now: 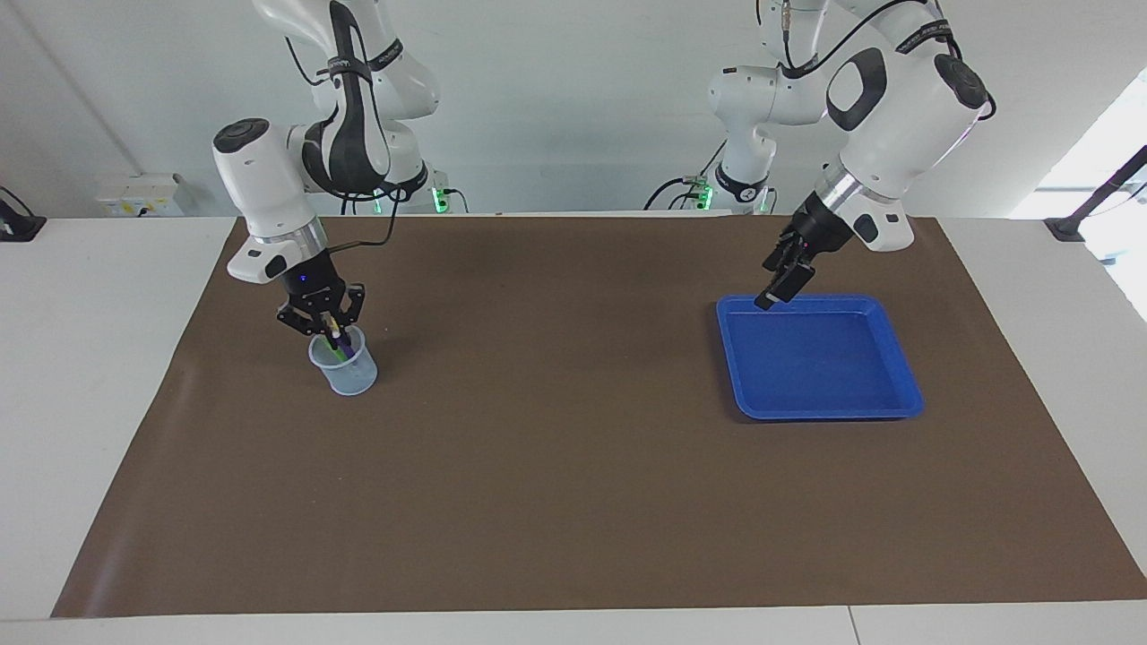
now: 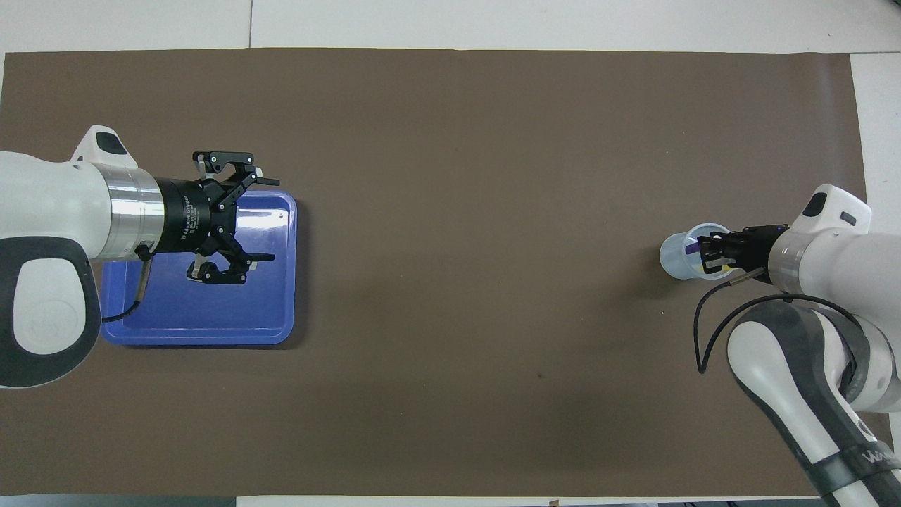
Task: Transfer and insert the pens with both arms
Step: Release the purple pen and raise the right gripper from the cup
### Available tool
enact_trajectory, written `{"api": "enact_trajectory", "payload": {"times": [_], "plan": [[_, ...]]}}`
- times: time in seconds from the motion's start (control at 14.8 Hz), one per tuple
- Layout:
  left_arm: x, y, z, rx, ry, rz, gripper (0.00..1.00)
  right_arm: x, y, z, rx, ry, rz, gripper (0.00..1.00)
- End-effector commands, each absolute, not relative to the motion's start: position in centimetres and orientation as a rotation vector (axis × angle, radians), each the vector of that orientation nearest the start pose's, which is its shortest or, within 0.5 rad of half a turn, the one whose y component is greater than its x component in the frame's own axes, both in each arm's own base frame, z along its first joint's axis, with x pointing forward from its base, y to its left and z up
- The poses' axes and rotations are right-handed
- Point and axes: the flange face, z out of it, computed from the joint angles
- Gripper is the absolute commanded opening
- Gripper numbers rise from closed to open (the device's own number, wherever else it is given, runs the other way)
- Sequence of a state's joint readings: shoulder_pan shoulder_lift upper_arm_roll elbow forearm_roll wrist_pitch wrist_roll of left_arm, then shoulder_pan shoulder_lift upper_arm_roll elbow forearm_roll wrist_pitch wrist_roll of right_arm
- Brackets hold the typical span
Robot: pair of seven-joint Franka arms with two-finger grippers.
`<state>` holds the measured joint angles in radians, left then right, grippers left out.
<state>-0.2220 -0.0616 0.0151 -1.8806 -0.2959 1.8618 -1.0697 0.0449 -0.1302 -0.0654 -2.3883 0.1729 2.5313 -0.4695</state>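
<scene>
A clear cup [image 1: 345, 369] stands on the brown mat toward the right arm's end. My right gripper [image 1: 333, 337] is at its mouth, shut on the top of the purple pen [image 1: 340, 346], which leans down into the cup. The green pen [image 1: 332, 356] stands in the cup beside it. From overhead, the right gripper [image 2: 707, 255] covers part of the cup [image 2: 676, 255]; a bit of the purple pen [image 2: 692, 248] and the yellow pen [image 2: 698, 268] show inside. My left gripper [image 2: 266, 220] hangs open and empty over the blue tray [image 2: 211, 317], and in the facing view it [image 1: 774, 292] is above the tray's rim nearest the robots.
The blue tray [image 1: 833, 367] toward the left arm's end holds nothing. A brown mat [image 1: 556, 466] covers most of the white table [image 1: 81, 376]. A black cable loops from the right wrist [image 2: 704, 331] just above the mat.
</scene>
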Motion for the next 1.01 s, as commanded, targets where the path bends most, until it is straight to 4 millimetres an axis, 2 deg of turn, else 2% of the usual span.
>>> {"api": "enact_trajectory", "payload": {"times": [0.0, 0.07, 0.2, 0.34, 0.47, 0.81, 0.95], "plan": [[54.3, -11.1, 55.0, -3.093, -1.088, 0.209, 1.0, 50.1, -1.3, 39.5, -3.001, -0.518, -0.473, 0.22], [54.2, -10.4, 55.3, -3.109, -0.915, 0.201, 1.0, 50.1, -1.4, 39.5, -3.003, -0.517, -0.473, 0.4], [53.8, -9.4, 55.7, -3.114, -0.596, 0.198, 1.0, 50.1, -1.2, 39.6, -3.002, -0.52, -0.475, 0.6], [53.4, -9.0, 56.8, -3.116, -0.394, 0.206, 1.0, 50.2, -1.3, 39.7, -3.002, -0.518, -0.479, 0.75], [52.7, -9.2, 57.3, -3.107, -0.262, 0.244, 1.0, 50.7, -1.4, 40.1, -3.003, -0.516, -0.493, 1.0], [50.9, -10.1, 57.8, -3.107, -0.012, 0.326, 1.0, 52.4, -2.0, 43.5, -2.997, -0.504, -0.554, 1.0], [50.9, -10.2, 57.8, -3.111, -0.007, 0.308, 1.0, 52.9, -2.4, 45.1, -2.992, -0.496, -0.494, 1.0]]}}
